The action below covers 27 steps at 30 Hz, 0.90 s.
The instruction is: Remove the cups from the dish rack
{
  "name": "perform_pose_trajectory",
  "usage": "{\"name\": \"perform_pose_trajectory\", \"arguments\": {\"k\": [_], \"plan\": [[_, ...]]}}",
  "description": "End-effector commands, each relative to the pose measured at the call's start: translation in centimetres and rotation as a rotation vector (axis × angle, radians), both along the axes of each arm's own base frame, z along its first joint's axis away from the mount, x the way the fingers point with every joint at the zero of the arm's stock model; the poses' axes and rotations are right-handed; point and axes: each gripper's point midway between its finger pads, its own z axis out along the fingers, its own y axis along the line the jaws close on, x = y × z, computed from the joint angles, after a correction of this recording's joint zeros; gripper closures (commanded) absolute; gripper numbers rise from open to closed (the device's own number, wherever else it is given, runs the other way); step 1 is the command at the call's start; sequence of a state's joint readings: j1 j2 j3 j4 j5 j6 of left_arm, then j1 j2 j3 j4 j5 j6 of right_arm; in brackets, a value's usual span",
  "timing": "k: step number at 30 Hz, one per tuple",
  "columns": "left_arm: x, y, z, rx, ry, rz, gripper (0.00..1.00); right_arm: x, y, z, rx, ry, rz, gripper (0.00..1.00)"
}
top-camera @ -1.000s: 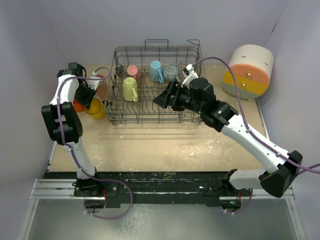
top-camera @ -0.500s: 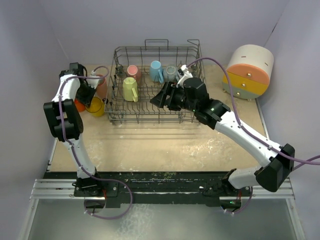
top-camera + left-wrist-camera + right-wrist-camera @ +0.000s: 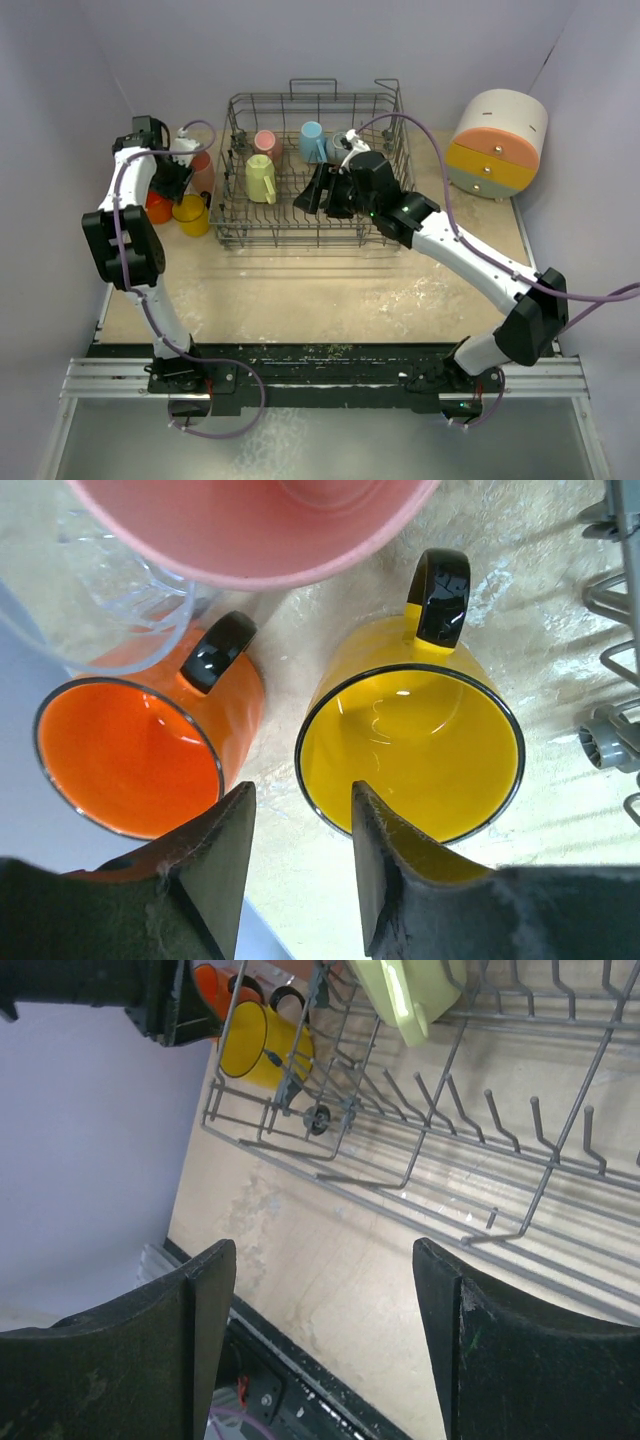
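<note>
The left tool [image 3: 300, 815] is spread and empty above the glossy yellow black-handled mug [image 3: 410, 740] and the orange mug [image 3: 130, 750]. Both are likely unloaded, grouped upright on the sandy tabletop [image 3: 330, 290]. The right tool [image 3: 322, 1260] is also spread and empty over the dark wire dish rack [image 3: 300, 238], probably lining up on the pale yellow-green mug [image 3: 260, 178].

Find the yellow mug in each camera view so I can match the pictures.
Top external: yellow mug on the table, left of the rack.
Left wrist: centre right, handle at the top.
Right wrist: top left, behind the rack's wires.
Shared landmark: the orange mug beside it, in all three.
</note>
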<state>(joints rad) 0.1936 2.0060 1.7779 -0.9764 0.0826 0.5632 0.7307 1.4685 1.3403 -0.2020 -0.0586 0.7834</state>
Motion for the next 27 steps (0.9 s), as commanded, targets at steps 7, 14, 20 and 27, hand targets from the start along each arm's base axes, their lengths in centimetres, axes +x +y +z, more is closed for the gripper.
{"name": "perform_pose_trajectory", "arguments": {"k": [7,14,20,27], "plan": [[1.5,-2.7,15.0,-0.063,-0.399,-0.078,0.02,7.3,2.8,0.9,-0.204,-0.195,0.029,0.26],[-1.0,-5.7,21.1,-0.157,-0.555,-0.138,0.01,12.7,6.4,-4.1,-0.381,-0.221,0.094,0.3],[-3.0,-6.4,18.7,-0.186,-0.504,-0.151,0.01,14.6,9.2,-6.2,-0.408,-0.24,0.121,0.34],[-4.4,-7.0,17.2,-0.207,-0.484,-0.16,0.01,16.1,10.9,-8.7,-0.441,-0.254,0.127,0.36]]}}
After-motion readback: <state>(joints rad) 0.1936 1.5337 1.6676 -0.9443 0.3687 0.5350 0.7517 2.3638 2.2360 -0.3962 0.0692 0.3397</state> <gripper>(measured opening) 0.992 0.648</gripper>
